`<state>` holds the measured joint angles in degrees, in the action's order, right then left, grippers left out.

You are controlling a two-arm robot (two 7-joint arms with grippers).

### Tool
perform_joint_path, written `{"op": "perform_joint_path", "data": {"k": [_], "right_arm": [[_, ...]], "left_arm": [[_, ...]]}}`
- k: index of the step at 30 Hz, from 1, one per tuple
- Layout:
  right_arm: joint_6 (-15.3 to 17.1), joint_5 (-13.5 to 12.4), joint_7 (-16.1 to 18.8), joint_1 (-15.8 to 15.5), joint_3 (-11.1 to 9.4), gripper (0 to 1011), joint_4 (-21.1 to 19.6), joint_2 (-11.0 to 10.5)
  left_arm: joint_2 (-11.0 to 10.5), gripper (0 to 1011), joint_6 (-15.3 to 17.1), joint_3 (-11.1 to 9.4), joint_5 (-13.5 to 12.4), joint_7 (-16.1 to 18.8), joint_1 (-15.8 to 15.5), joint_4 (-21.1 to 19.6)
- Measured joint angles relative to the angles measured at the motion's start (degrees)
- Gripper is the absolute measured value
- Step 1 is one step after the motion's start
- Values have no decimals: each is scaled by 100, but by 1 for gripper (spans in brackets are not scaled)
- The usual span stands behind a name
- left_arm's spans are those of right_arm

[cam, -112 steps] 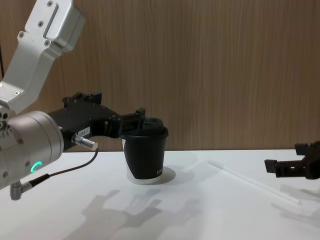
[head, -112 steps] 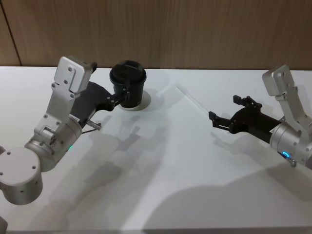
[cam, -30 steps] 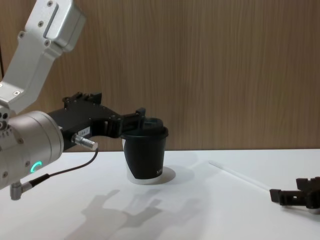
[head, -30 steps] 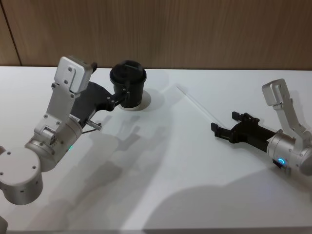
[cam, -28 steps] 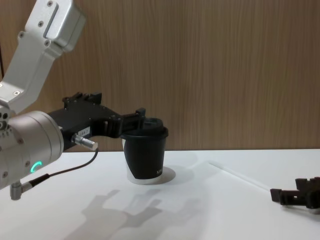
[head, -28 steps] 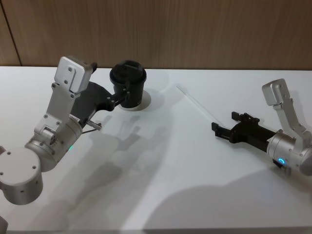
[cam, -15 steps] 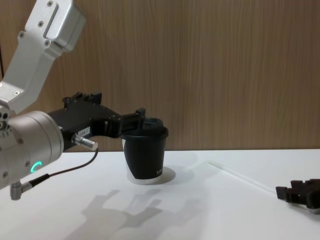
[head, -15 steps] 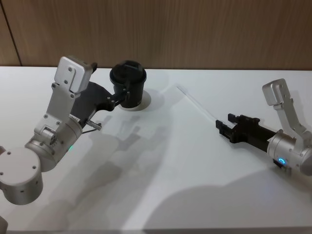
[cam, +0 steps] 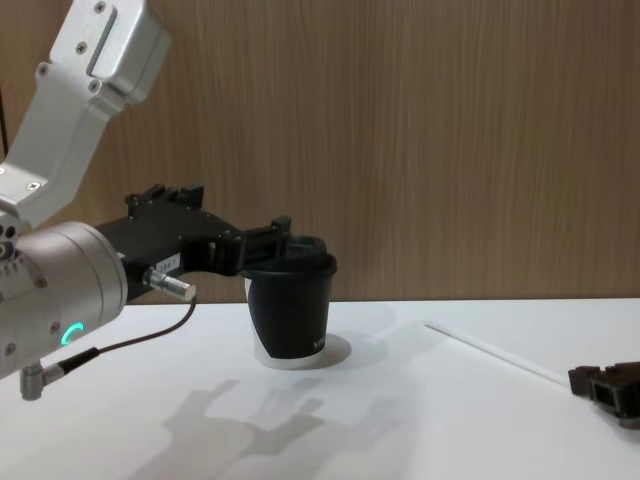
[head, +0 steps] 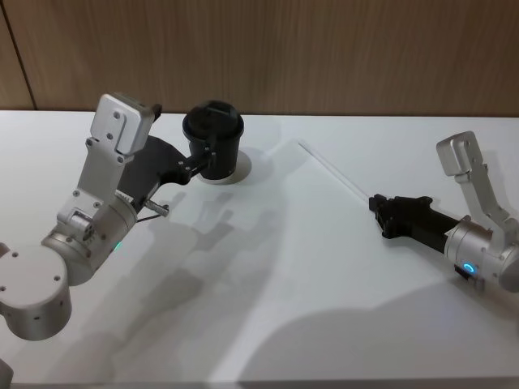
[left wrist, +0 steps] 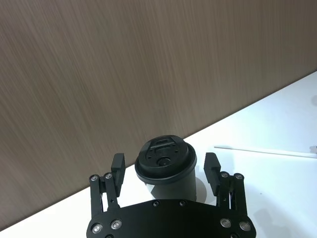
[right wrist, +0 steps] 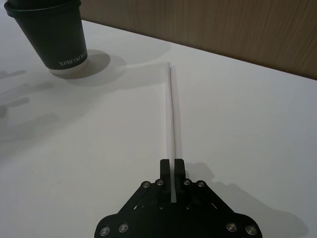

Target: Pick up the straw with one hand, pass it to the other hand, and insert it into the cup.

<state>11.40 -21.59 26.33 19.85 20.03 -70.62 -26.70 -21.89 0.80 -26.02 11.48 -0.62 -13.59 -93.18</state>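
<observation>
Straw [right wrist: 171, 114] end pinched in closed right tool [right wrist: 171, 163]; left tool [left wrist: 164, 161] open, flanking cup [head: 214, 144].

Plain white across the bench [head: 268, 292]. Warm brown with fine vertical wood grain on the wall [cam: 450, 130] behind. Matte black for the cup [cam: 290, 315] and its lid [left wrist: 166, 157], broken by small white print [right wrist: 69, 60] and a white rim [right wrist: 68, 68] at the foot. Translucent white along the straw [right wrist: 171, 104]. Black on the left pincer [left wrist: 165, 168], dotted with silver screw heads [left wrist: 115, 225]; pale silver on its wrist [cam: 50, 285], lit by a green ring [cam: 68, 335]. Black again on the right pincer [right wrist: 171, 166]; silver behind, with a blue glowing ring [head: 471, 268].
</observation>
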Motion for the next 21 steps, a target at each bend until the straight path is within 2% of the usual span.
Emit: {"op": "perform_joint_path", "data": {"k": [8,21], "right_arm": [[0,0,0,0,-1,11,0,0],[0,1,-1,0,-1,3,0,0]], "left_arm": [[0,1000,0,0,0,0,0,0],[0,1000,0,0,0,0,0,0]]}}
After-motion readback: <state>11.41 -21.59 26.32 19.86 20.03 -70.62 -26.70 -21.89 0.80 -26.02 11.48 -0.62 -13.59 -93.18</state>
